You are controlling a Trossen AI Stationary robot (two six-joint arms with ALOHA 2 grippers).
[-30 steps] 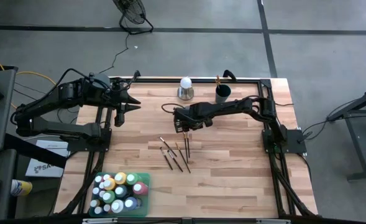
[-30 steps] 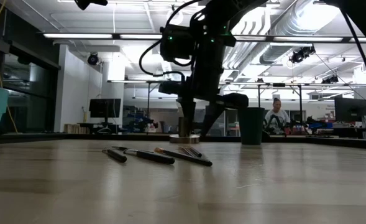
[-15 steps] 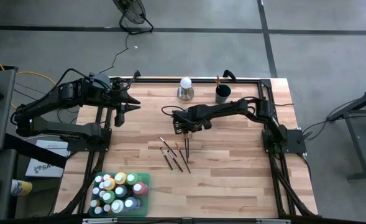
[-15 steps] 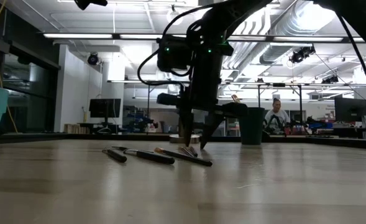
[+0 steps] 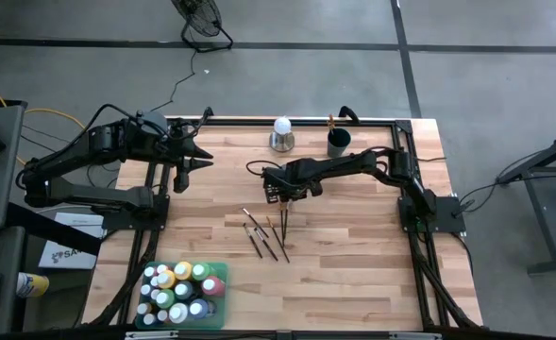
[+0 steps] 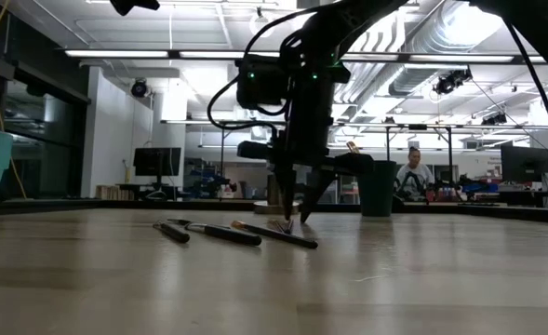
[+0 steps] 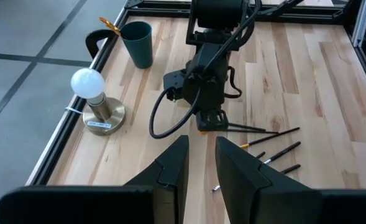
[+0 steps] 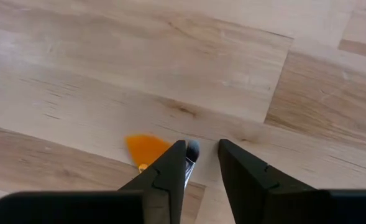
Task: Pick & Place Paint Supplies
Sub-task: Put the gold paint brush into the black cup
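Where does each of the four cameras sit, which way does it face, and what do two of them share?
High view: overhead, looking straight down on the table; shows both arms, left gripper waiting, right gripper over the brushes.
Low view: at table-top height, looking level into the room; right gripper comes down onto a brush tip.
Left wrist view: past its own fingers toward the right arm, white bulb and green cup.
Right wrist view: down at the wood; a brush tip sits between its fingers.
Shared: high and left wrist views both show bulb, cup, brushes.
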